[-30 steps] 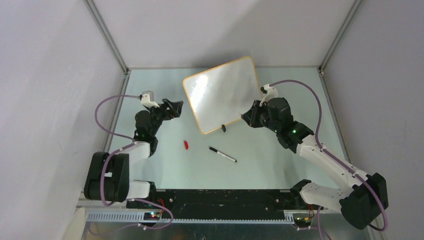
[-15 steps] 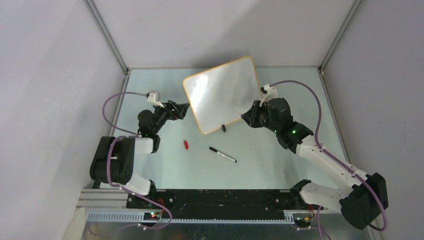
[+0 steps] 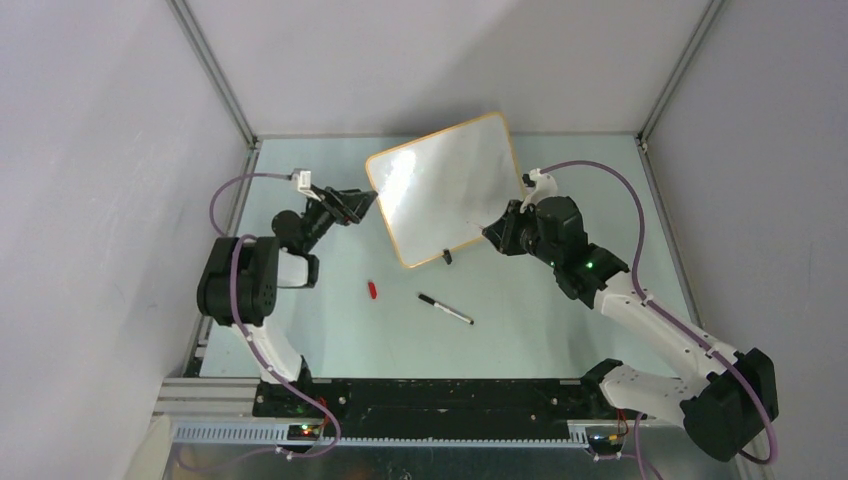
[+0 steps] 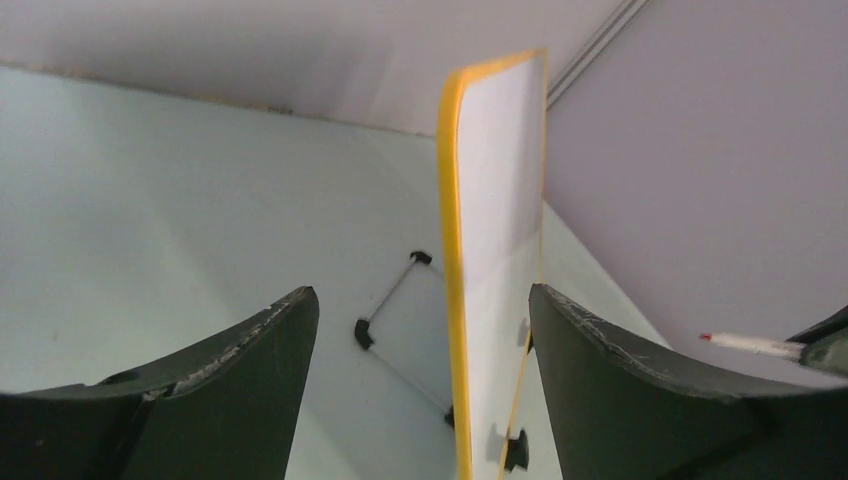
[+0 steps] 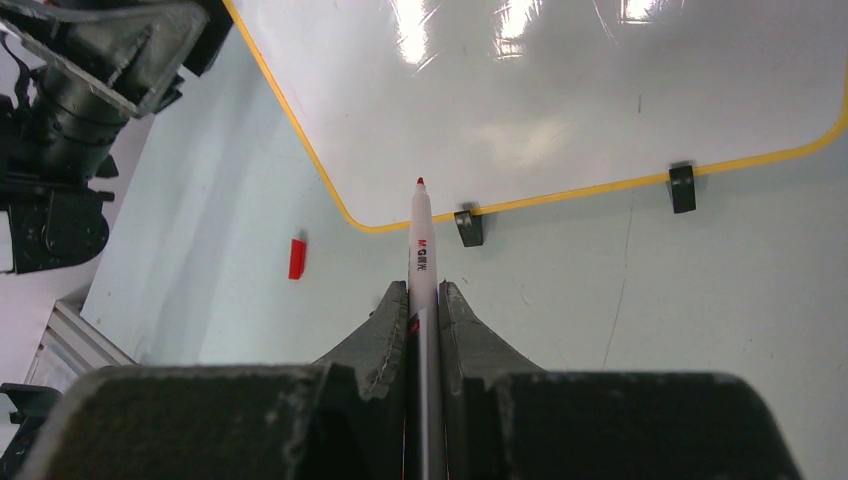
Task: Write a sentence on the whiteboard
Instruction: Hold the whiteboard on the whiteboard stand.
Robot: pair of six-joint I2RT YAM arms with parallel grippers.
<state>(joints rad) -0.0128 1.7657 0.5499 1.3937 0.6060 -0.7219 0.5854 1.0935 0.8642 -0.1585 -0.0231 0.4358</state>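
The whiteboard [image 3: 445, 190] stands tilted at the back of the table on two black clip feet [image 5: 467, 227]. Its glossy face [image 5: 560, 90] shows no sentence. My left gripper [image 3: 362, 203] is open at the board's left edge. In the left wrist view the orange rim [image 4: 452, 250] runs between the two fingers [image 4: 270, 350], clear of both. My right gripper [image 5: 424, 290] is shut on a red-tipped marker [image 5: 419, 240]. The marker's tip points at the board's lower left part, near the rim. The marker tip [image 4: 750, 344] also shows at the far right of the left wrist view.
A red marker cap [image 3: 372, 290] lies on the table in front of the board. A black-capped marker [image 3: 445, 309] lies a little nearer the arms. Grey walls with metal corner posts [image 3: 215, 80] close the table on three sides.
My left arm has swung up and right, bringing its open gripper to straddle the board's left edge; its jaws have narrowed slightly. The right arm and its marker have stayed still.
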